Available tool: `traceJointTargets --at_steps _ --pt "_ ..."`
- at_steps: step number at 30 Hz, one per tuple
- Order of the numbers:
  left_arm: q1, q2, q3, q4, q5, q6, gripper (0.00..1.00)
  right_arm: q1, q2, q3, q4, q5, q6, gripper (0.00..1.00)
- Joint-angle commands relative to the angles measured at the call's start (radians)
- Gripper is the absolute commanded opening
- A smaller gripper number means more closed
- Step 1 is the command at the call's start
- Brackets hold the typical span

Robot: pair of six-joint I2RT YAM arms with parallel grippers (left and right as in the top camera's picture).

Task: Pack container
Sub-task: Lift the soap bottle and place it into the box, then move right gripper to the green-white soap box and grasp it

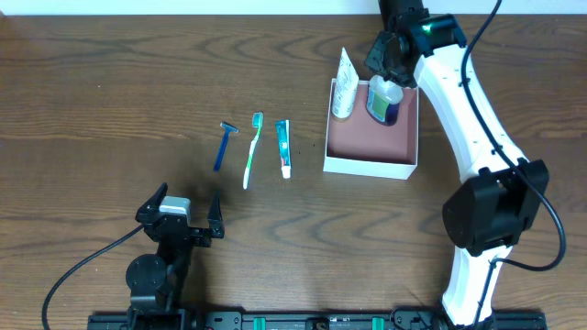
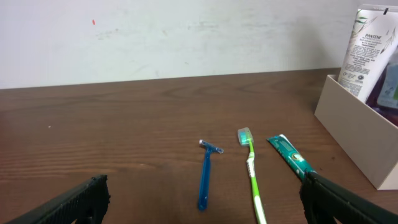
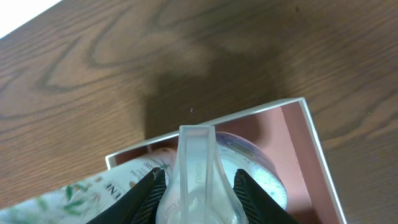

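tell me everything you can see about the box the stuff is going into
The container is a square, shallow, open-topped box, white outside and dusty pink inside, seemingly thin card. It sits flat on the wooden table, to the right of the toothpaste and apart from it. Most of its floor is bare. Along its far side stand a white tube, in the far-left corner, and a bottle beside it, whose clear cap the right tool grips.

A dark wood-grain table [image 1: 138, 73] stands against a plain white wall [image 2: 155, 37].
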Motion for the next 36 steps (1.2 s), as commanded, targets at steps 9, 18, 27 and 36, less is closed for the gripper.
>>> traceJointTargets --at_steps 9,18,27,36 --pt "0.005 -0.006 -0.028 -0.014 0.007 -0.001 0.98 0.011 -0.002 0.019 0.026 -0.02 0.026 0.37" --pt "0.005 -0.006 -0.028 -0.014 0.007 -0.001 0.98 0.011 0.021 0.019 0.028 -0.066 0.026 0.37" --pt "0.005 -0.006 -0.028 -0.014 0.007 -0.001 0.98 0.011 0.024 0.019 0.031 -0.085 0.026 0.37" --pt "0.005 -0.006 -0.028 -0.014 0.007 -0.001 0.98 0.011 0.024 0.019 0.031 -0.099 0.026 0.41"
